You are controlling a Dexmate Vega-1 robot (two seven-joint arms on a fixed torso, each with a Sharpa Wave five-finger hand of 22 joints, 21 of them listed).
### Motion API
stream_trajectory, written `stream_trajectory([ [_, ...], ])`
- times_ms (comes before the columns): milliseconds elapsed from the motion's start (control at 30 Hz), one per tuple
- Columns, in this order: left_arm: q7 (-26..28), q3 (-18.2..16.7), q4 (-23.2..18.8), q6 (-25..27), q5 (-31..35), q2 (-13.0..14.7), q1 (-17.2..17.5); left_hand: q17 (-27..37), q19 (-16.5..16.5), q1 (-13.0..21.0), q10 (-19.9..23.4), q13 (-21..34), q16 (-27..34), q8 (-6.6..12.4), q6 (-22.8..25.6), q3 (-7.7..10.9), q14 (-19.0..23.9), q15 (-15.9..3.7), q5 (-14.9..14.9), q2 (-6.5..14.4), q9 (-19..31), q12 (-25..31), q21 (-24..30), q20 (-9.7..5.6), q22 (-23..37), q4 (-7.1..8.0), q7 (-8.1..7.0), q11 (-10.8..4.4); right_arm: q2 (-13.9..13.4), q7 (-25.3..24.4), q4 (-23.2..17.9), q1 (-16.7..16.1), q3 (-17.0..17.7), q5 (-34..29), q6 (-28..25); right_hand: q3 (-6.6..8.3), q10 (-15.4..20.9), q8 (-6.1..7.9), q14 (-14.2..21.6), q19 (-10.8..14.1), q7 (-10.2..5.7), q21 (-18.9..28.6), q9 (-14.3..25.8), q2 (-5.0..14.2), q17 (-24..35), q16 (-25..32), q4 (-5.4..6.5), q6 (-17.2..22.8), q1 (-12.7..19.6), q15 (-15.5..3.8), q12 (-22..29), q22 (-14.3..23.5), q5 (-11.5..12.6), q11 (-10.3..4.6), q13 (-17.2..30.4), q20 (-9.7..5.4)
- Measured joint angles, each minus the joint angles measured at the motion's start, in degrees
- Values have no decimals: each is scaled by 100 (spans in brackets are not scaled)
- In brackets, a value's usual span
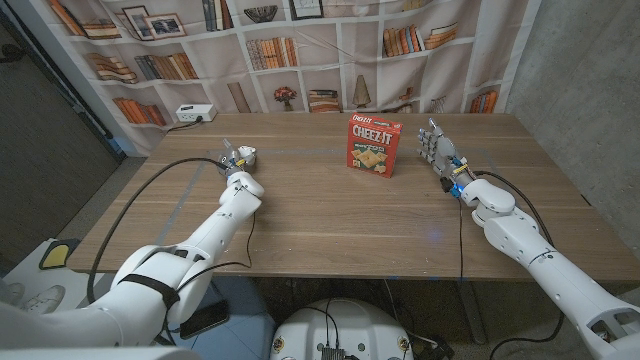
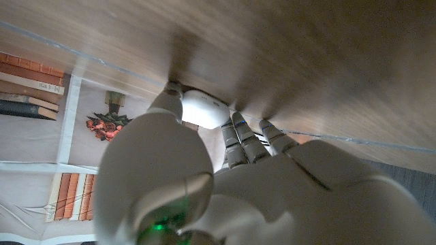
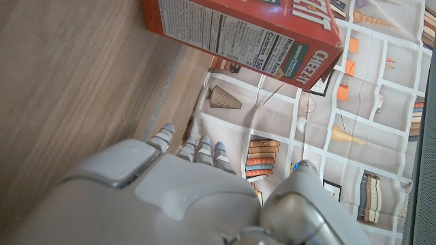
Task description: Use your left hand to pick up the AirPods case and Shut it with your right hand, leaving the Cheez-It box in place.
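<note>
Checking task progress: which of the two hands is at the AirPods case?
The left hand; its fingers are around the white AirPods case. The right hand stands apart, empty.

AirPods case (image 2: 204,109): 1 | Cheez-It box (image 1: 374,144): 1 | power strip (image 1: 195,114): 1

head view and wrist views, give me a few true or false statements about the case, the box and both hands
1. The left hand has its fingers on the white case. True.
2. The Cheez-It box lies flat on the table. False: it stands upright.
3. The right hand grips the box. False: it is beside the box, apart from it, holding nothing.
4. The box stands between the two hands. True.
</note>
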Motion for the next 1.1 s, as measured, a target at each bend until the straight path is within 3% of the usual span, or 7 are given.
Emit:
stream_trajectory([
  [100,36,-46,-62,-68,-49,-6,47,20,31,5,0,422,0,0,0,38,12,-11,0,-6,0,0,0,-31,0,-39,0,0,-2,-1,-10,-10,0,0,-3,0,0,0,0,0,0,0,0,0,0,0,0,0,0,0,0,0,0,0,0,0],
  [433,250,-171,-269,-302,-130,-31,180,46,92,-17,42,520,0,0,0,61,79,-47,-1,-33,-1,78,0,-56,2,-64,0,40,-5,-2,-26,-36,0,3,-3,0,0,0,0,0,0,0,0,0,-1,0,0,0,0,0,0,0,0,0,0,0],
  [600,305,-206,-357,-381,-153,-44,232,134,342,-31,82,494,212,0,80,79,568,-130,-1,-49,-17,86,67,72,6,-77,-51,16,-5,4,-26,-39,0,9,1,0,0,0,0,0,0,0,0,0,-1,0,0,0,0,0,0,0,0,0,0,0],
  [733,359,-228,-390,-454,-169,-64,265,236,493,-8,146,498,444,0,156,103,922,-152,-17,-70,-17,89,67,41,19,-102,-94,19,-4,6,-27,-46,0,13,10,0,0,0,0,0,0,0,0,22,-1,0,0,0,-22,0,0,0,0,0,0,0],
  [933,431,-250,-448,-562,-190,-83,301,320,502,55,166,506,544,0,208,126,1156,-226,-18,-97,-16,91,67,31,19,-125,-104,40,-4,5,-39,-63,5,18,17,0,0,0,0,0,0,0,0,22,-1,0,0,0,-22,0,0,0,-25,0,0,0],
  [1100,475,-259,-516,-699,-210,-90,326,409,536,87,206,525,677,0,243,127,1277,-179,-30,-96,-16,108,67,65,19,-126,-139,80,-3,5,-43,-71,9,24,29,0,0,0,0,0,0,0,0,22,-1,0,0,0,-22,0,0,0,-24,0,0,0],
])
